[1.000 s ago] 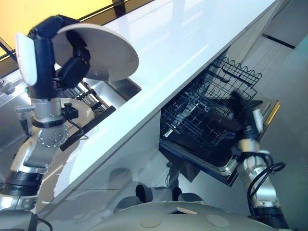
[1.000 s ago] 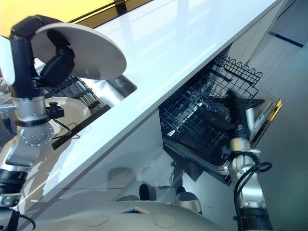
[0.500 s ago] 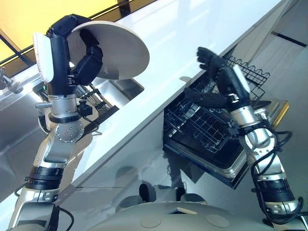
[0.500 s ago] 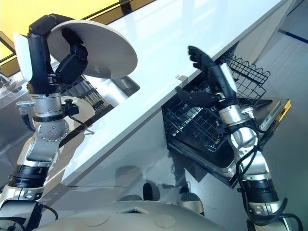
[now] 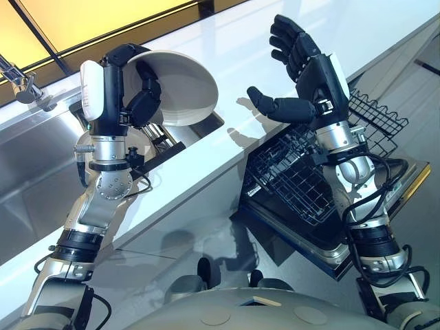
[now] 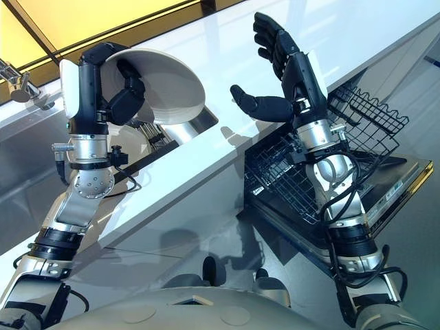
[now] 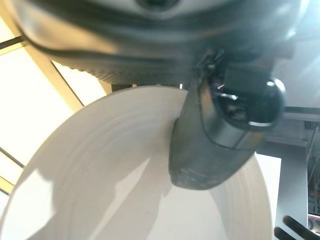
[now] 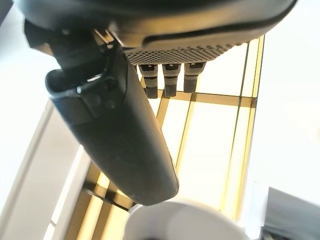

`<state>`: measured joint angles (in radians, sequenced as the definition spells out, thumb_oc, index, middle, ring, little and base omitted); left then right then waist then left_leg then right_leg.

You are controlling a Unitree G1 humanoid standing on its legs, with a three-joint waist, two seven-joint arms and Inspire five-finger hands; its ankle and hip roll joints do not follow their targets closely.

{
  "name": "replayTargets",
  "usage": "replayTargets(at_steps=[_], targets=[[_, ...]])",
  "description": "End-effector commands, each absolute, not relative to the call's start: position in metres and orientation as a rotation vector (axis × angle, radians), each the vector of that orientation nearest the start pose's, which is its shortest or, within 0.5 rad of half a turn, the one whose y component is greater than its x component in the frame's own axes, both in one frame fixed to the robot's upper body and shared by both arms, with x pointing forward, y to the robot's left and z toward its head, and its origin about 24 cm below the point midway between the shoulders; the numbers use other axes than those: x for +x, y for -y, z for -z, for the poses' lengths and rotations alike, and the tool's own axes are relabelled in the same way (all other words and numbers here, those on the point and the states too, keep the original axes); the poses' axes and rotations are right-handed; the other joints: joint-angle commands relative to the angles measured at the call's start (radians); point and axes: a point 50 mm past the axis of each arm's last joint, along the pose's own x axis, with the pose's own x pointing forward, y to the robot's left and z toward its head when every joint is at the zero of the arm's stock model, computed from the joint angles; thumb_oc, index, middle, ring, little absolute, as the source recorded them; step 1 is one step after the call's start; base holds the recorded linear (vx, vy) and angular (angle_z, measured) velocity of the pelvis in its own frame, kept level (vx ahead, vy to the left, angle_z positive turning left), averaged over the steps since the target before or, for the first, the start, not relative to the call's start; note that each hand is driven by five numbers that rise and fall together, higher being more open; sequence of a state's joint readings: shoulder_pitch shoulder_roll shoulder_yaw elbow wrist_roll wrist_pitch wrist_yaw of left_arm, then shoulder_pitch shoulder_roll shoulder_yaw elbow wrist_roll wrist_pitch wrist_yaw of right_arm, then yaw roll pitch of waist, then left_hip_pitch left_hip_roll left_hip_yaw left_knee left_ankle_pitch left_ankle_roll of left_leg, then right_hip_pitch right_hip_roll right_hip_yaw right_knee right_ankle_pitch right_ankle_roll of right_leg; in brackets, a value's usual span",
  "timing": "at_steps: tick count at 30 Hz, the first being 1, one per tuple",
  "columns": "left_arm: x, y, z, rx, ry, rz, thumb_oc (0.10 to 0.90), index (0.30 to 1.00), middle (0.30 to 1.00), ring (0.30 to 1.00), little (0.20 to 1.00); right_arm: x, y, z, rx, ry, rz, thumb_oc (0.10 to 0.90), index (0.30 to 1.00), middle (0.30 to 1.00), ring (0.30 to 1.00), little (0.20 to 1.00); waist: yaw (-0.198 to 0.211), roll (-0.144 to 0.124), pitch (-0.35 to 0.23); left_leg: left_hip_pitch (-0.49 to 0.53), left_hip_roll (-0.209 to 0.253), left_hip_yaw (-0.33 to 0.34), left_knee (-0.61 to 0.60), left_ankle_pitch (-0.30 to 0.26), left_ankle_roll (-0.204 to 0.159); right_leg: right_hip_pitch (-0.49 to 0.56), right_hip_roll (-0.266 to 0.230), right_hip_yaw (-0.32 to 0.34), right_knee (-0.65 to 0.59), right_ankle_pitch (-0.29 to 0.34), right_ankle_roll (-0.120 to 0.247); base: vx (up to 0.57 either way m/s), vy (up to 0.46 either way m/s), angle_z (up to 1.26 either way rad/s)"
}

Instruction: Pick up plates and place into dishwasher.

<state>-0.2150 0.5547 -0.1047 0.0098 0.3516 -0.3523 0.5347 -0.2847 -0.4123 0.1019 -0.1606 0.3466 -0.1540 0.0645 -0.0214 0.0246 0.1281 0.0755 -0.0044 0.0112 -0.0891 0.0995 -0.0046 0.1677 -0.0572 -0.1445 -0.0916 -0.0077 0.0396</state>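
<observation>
My left hand holds a white plate up above the sink, fingers and thumb pinching its rim; the plate's face lies past the thumb in the left wrist view. My right hand is raised over the white counter to the plate's right, fingers spread and thumb out, holding nothing. The plate's rim shows past that thumb. The open dishwasher sits below the counter with its dark wire rack pulled out. Another white plate rests in the sink rack.
A white counter runs across the scene with a steel sink at the left and a tap above it. The dishwasher door hangs open toward the floor. A dark dish rack sits in the sink.
My right hand has risen from the dishwasher rack to above the counter, open, close to the plate. The left hand has tipped the plate toward it. The camera has shifted.
</observation>
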Motion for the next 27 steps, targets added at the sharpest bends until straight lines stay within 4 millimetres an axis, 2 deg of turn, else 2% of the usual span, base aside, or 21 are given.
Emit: replayTargets(at_steps=[1, 7, 12, 24, 25, 26, 27], targets=[[0.286, -0.186, -0.205, 0.624, 0.98, -0.259, 0.1, 0.3, 0.3, 0.3, 0.2, 0.281, 0.142, -0.216, 0.071, 0.696, -0.417, 0.8, 0.9, 0.9, 0.9, 0.9, 0.007, 0.013, -0.09, 0.056, -0.022, 0.025, 0.002, -0.153, 0.015, -0.054, 0.07, -0.002, 0.083, -0.1, 0.006, 0.03, -0.016, 0.0], [0.29, -0.178, -0.204, 0.615, 0.977, -0.217, 0.1, 0.3, 0.3, 0.3, 0.2, 0.286, 0.116, -0.201, 0.293, 0.527, -0.596, 0.8, 0.9, 0.9, 0.9, 0.9, 0.012, 0.011, -0.091, 0.063, -0.018, 0.024, 0.002, -0.15, 0.012, -0.052, 0.071, -0.016, 0.105, -0.114, 0.001, 0.03, -0.013, 0.02], [0.293, -0.171, -0.205, 0.611, 0.975, -0.196, 0.1, 0.3, 0.3, 0.3, 0.2, 0.284, 0.1, -0.199, 0.399, 0.487, -0.665, 0.8, 0.9, 0.9, 0.9, 0.9, 0.016, 0.01, -0.094, 0.066, -0.018, 0.022, 0.002, -0.149, 0.012, -0.047, 0.071, -0.023, 0.108, -0.115, 0.0, 0.03, -0.01, 0.04], [0.291, -0.153, -0.203, 0.537, 0.972, -0.078, 0.1, 0.3, 0.3, 0.3, 0.2, 0.282, 0.082, -0.188, 0.382, 0.407, -0.696, 0.8, 0.9, 0.9, 0.9, 0.9, 0.024, 0.009, -0.092, 0.072, -0.019, 0.012, 0.002, -0.145, 0.012, -0.037, 0.076, -0.03, 0.107, -0.12, -0.006, 0.0, 0.0, 0.0], [0.29, -0.151, -0.203, 0.525, 0.971, -0.059, 0.1, 0.3, 0.3, 0.3, 0.2, 0.282, 0.082, -0.186, 0.383, 0.399, -0.687, 0.429, 0.582, 0.582, 0.582, 0.529, 0.024, 0.009, -0.092, 0.072, -0.019, 0.01, 0.002, -0.145, 0.012, -0.036, 0.077, -0.03, 0.107, -0.12, -0.007, 0.0, 0.0, 0.0], [0.288, -0.148, -0.202, 0.502, 0.967, -0.034, 0.1, 0.3, 0.3, 0.3, 0.2, 0.283, 0.082, -0.185, 0.38, 0.396, -0.675, 0.358, 0.521, 0.521, 0.521, 0.458, 0.026, 0.009, -0.09, 0.073, -0.019, 0.01, 0.002, -0.145, 0.011, -0.035, 0.077, -0.031, 0.106, -0.12, -0.007, 0.0, 0.0, 0.0], [0.287, -0.145, -0.201, 0.487, 0.966, -0.013, 0.1, 0.3, 0.3, 0.3, 0.2, 0.284, 0.083, -0.184, 0.379, 0.399, -0.661, 0.1, 0.3, 0.3, 0.3, 0.2, 0.027, 0.009, -0.088, 0.075, -0.018, 0.008, 0.002, -0.145, 0.012, -0.033, 0.077, -0.032, 0.105, -0.12, -0.007, 0.0, 0.0, 0.0]])
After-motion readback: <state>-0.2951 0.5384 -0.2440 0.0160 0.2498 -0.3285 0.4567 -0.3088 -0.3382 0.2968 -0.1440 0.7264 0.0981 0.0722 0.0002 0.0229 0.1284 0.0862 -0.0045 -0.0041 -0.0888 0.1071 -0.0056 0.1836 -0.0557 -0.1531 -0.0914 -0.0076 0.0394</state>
